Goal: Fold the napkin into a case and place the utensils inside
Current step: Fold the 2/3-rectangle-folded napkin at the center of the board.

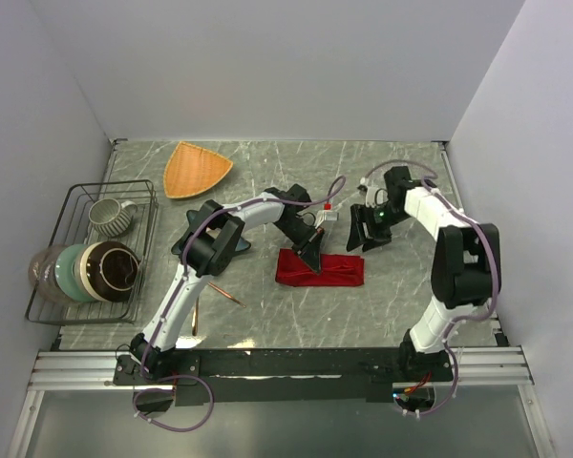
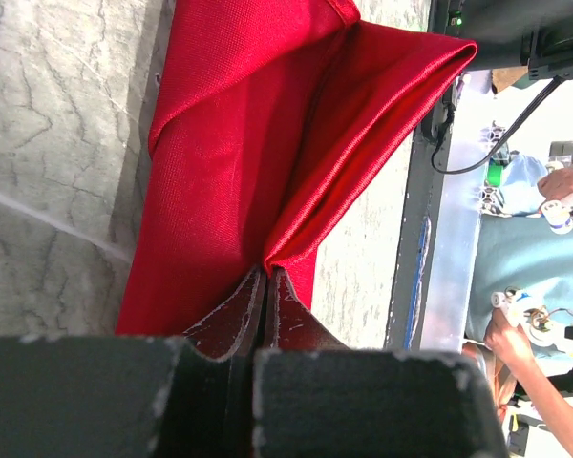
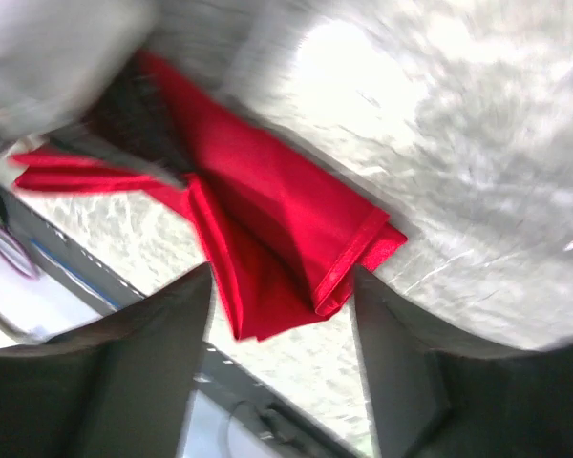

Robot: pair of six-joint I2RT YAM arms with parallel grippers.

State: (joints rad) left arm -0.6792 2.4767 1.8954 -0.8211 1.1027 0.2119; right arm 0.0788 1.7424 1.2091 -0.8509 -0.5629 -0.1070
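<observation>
From the top camera we are seeing the red napkin [image 1: 329, 270] lying folded into a long narrow band in the middle of the desk [image 1: 401, 315], its length running left to right. Two thin copper utensils [image 1: 223, 293] are lying on the desk well to its left, beside the left arm. That arm is reaching across to the right, and the left hand [image 1: 310, 252] is pointing down onto the napkin's left part. The right hand [image 1: 368, 229] is hanging just beyond the napkin's far right corner, apart from it.

In the left wrist view we are watching the left hand pinching a raised fold of the cloth, fingers pressed tight together on it, while one layer is lifting off the rest like a flap.

The right wrist view is blurred. There we are finding the right hand's fingers standing wide apart, gripping nothing, above the napkin's doubled end.
</observation>
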